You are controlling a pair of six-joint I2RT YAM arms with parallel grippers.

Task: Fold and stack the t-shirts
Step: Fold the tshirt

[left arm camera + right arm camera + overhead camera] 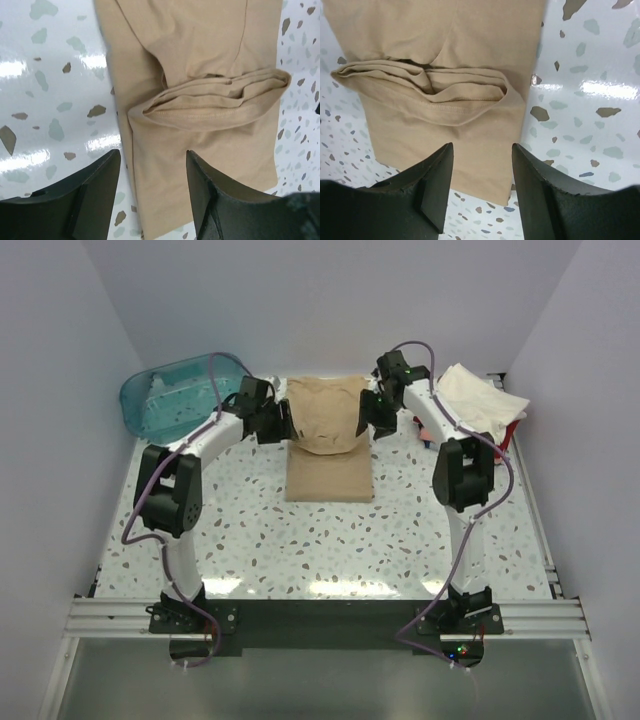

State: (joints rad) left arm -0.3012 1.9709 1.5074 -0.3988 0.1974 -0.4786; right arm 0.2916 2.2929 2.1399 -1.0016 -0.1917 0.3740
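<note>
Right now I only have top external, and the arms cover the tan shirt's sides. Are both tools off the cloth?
Observer: The left wrist view shows the left tool with jaws apart and nothing between them, above the tan shirt at its edge.
Operator: And the other one?
Observer: Same for the right tool: it is open, holds nothing, and the cloth lies loose below it.
Operator: Did the fold land flat?
Observer: No. The folded-over flap bulges, and its layers gape along the edge.
</note>
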